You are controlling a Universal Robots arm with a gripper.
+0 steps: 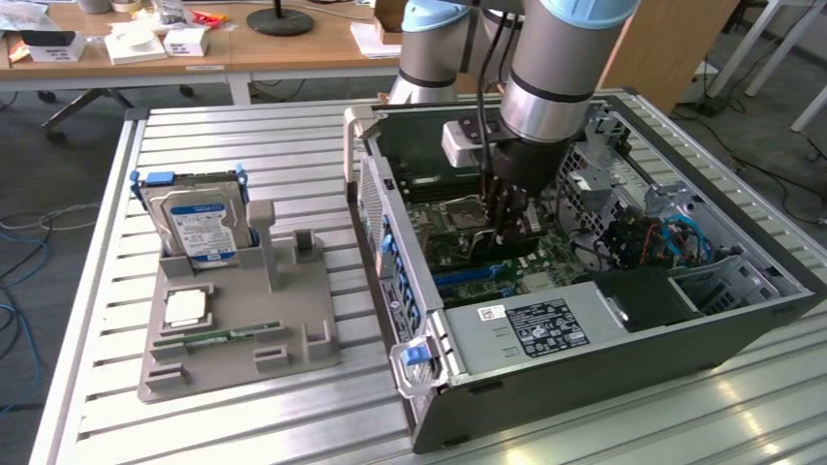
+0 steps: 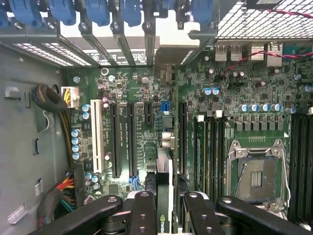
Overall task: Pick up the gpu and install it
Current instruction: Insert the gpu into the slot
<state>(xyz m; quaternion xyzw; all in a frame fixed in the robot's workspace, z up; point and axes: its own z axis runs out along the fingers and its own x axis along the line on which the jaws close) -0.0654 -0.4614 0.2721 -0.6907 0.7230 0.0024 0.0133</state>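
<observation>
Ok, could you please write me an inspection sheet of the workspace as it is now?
Surface: slatted metal table, carrying an open computer case and a grey tray.
Job's things: gpu held edge-on over the motherboard slots; whether it is seated, cannot tell.
Clutter: hard drive upright in the tray; memory stick lying in it.
Grippers: tool inside the case, shut on the gpu.
Cables: blue cables in the case; wire bundle beside the motherboard.
Surroundings: wooden desk with boxes behind the table.
</observation>
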